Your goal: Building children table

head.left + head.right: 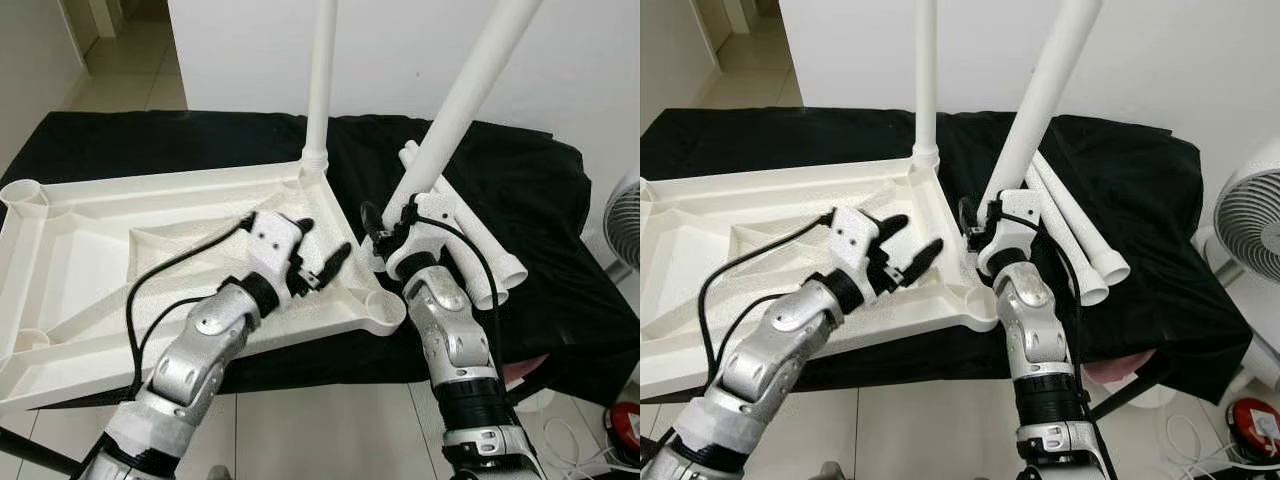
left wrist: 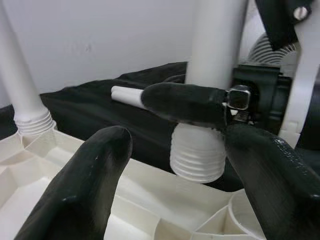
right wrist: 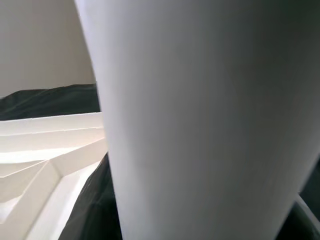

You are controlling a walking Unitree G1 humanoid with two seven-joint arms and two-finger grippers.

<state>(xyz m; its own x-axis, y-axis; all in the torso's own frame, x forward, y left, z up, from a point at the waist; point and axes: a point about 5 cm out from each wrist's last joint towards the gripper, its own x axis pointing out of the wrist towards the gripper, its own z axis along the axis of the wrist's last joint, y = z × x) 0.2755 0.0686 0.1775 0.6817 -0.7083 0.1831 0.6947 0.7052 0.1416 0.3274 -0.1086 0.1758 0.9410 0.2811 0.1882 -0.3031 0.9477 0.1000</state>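
Note:
The white table top [image 1: 120, 250] lies upside down on a black cloth. One white leg [image 1: 320, 80] stands upright in its far right corner. My right gripper [image 1: 392, 228] is shut on a second leg [image 1: 460, 110], which is tilted. That leg's threaded end [image 2: 197, 155] hangs just above the near right corner socket [image 1: 385, 310], apart from it. My left gripper [image 1: 325, 240] hovers open over the table top beside that corner, with nothing between its fingers [image 2: 75, 190]. In the right wrist view the held leg [image 3: 200, 125] is very close, with the table top [image 3: 45, 145] behind.
Two spare legs [image 1: 490, 250] lie on the black cloth [image 1: 550, 200] to the right of the held leg. A white fan [image 1: 1250, 215] stands at the far right. A red object [image 1: 1252, 420] and a cable lie on the tiled floor below it.

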